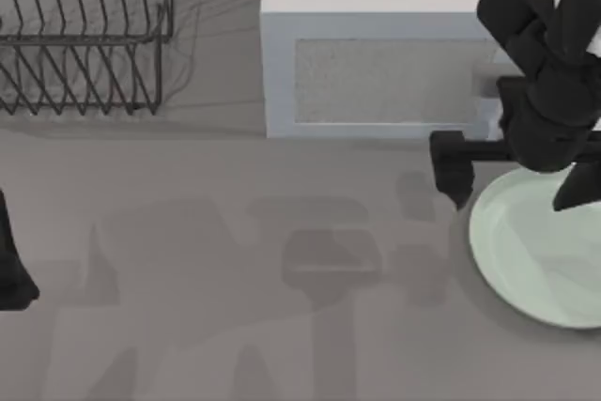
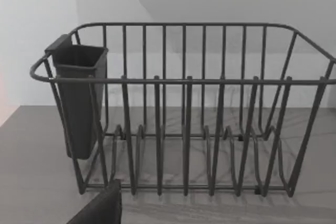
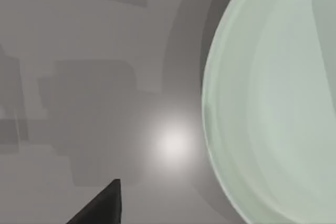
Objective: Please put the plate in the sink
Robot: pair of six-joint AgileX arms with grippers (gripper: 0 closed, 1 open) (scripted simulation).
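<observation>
The plate lies flat on the tabletop at the right edge, in front of the microwave, apparently waiting to be picked up. It is pale mint green, smooth and shallow, with a slightly raised rim. The right gripper hangs just above its far left rim, probably lining up a grasp; I cannot tell how its fingers stand. The left arm sits parked at the left edge, facing the dish rack.
</observation>
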